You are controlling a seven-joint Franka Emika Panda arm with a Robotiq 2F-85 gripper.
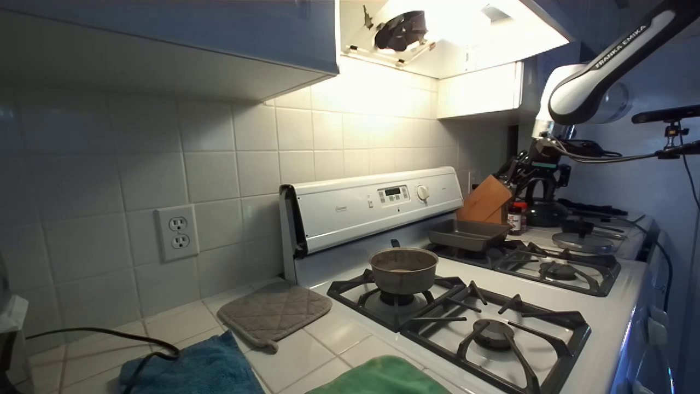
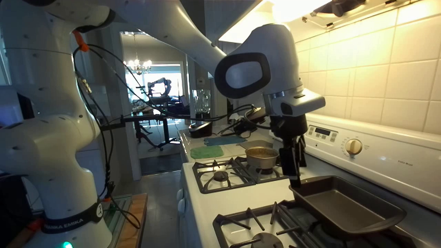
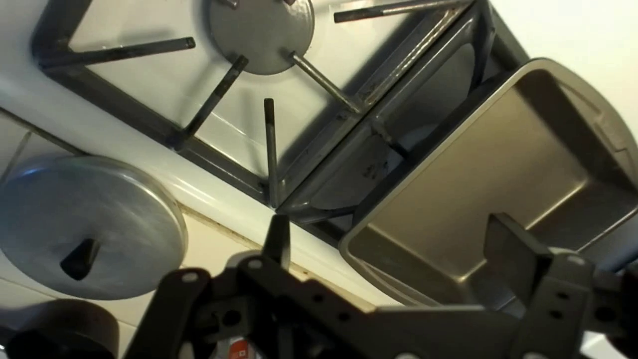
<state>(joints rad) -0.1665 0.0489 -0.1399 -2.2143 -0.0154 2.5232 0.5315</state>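
Note:
My gripper (image 3: 394, 239) is open and empty, its two black fingers wide apart in the wrist view. It also shows in both exterior views (image 1: 547, 178) (image 2: 297, 168), pointing down. A dark grey rectangular baking pan (image 3: 473, 164) sits on the stove grate nearest the gripper. The pan also shows in both exterior views (image 1: 465, 235) (image 2: 348, 203). In the wrist view one finger overlaps the pan's inside and the other overlaps the stove edge. Whether a finger touches the pan, I cannot tell. A small saucepan (image 1: 404, 279) (image 2: 262, 159) stands on another burner.
A round metal lid (image 3: 94, 224) (image 1: 582, 242) lies on the counter beside the stove. A knife block (image 1: 484, 200) and jars (image 1: 515, 219) stand there. The stove's back panel (image 2: 372, 151) rises behind the pan. A pot holder (image 1: 273, 312), blue towel (image 1: 197, 366) and green cloth (image 1: 383, 377) lie on the opposite counter.

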